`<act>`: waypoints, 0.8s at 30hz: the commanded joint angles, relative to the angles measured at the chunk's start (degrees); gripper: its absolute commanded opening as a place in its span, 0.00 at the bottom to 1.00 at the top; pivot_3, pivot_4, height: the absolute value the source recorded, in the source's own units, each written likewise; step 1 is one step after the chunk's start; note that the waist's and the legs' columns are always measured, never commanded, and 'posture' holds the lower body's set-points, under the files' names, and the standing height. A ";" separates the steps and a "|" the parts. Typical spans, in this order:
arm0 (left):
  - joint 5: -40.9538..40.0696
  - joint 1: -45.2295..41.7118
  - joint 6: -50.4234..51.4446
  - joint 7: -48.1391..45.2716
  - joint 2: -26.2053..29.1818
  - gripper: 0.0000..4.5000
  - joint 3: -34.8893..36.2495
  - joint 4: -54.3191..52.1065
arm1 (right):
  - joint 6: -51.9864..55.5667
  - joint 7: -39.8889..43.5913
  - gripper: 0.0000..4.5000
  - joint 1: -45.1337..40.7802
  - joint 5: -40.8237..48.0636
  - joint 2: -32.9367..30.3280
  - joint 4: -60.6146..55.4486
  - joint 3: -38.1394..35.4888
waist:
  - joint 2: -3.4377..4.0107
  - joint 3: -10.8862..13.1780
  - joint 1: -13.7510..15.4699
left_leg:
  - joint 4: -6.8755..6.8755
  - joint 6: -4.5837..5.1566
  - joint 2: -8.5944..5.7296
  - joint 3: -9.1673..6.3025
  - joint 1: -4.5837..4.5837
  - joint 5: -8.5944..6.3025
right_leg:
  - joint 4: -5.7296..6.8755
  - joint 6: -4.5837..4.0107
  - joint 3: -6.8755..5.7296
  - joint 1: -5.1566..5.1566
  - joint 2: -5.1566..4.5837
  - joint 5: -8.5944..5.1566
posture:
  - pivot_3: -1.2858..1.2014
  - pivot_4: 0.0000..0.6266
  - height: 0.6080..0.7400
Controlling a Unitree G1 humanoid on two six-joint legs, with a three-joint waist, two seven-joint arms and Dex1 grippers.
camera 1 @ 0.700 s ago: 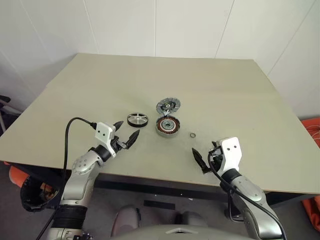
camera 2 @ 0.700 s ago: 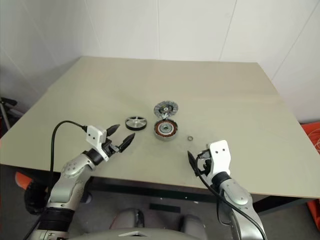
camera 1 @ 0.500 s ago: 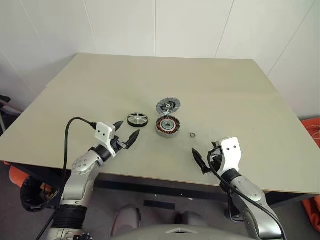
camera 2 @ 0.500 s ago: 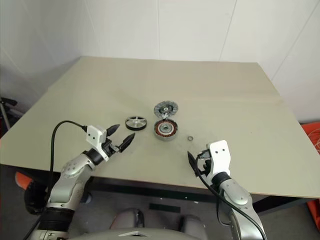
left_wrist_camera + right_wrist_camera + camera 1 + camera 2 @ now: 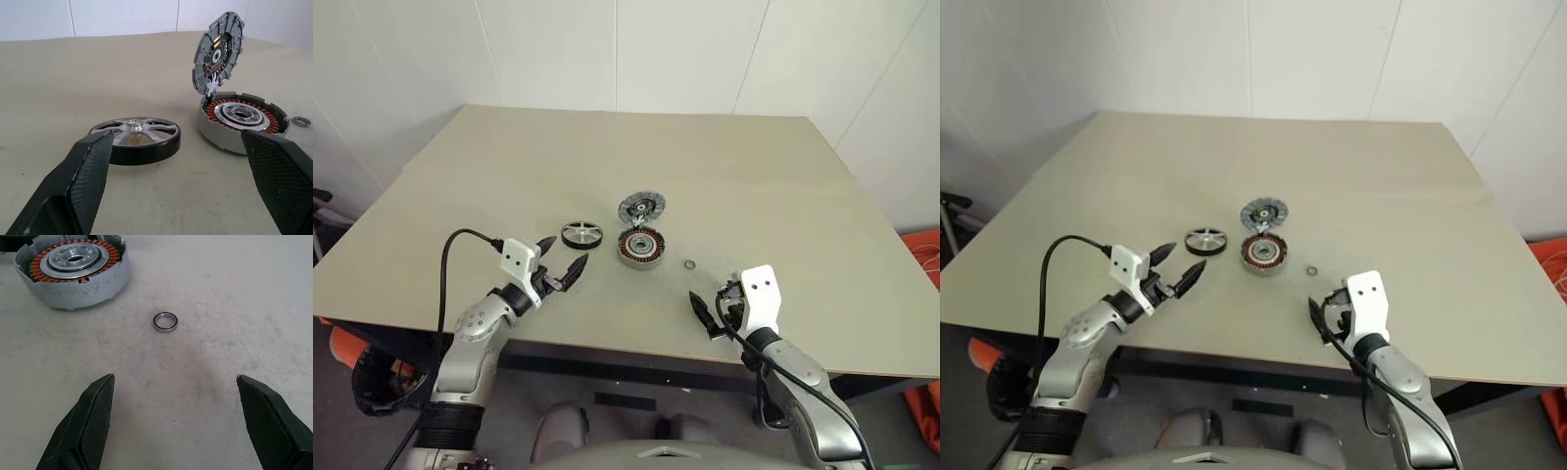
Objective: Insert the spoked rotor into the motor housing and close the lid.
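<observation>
Left wrist view: spoked rotor [image 5: 135, 140] lies beyond the left gripper's [image 5: 562, 264] spread jaws.

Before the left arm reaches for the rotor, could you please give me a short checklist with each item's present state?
1. Left gripper open and empty: ok.
2. Right gripper open and empty: ok.
3. Spoked rotor lying flat on the table, free of other parts: ok.
4. Lid swung up, leaving the motor housing open on top: ok.
5. Small metal ring lying apart from the housing, not inside it: ok.
6. Housing fixed so it will not slide when the rotor goes in: cannot tell.
</observation>
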 commanded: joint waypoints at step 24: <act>-0.77 0.31 1.02 0.97 0.40 0.99 0.27 -4.19 | 10.51 1.05 1.00 -18.93 -0.41 0.28 10.14 4.54 | 0.02 -0.01 -0.07 | 0.00 -0.07 0.00 0.05 0.03 0.04 | 0.10 -0.36 0.02 0.00 0.00 0.21 | 0.52 0.00 1.00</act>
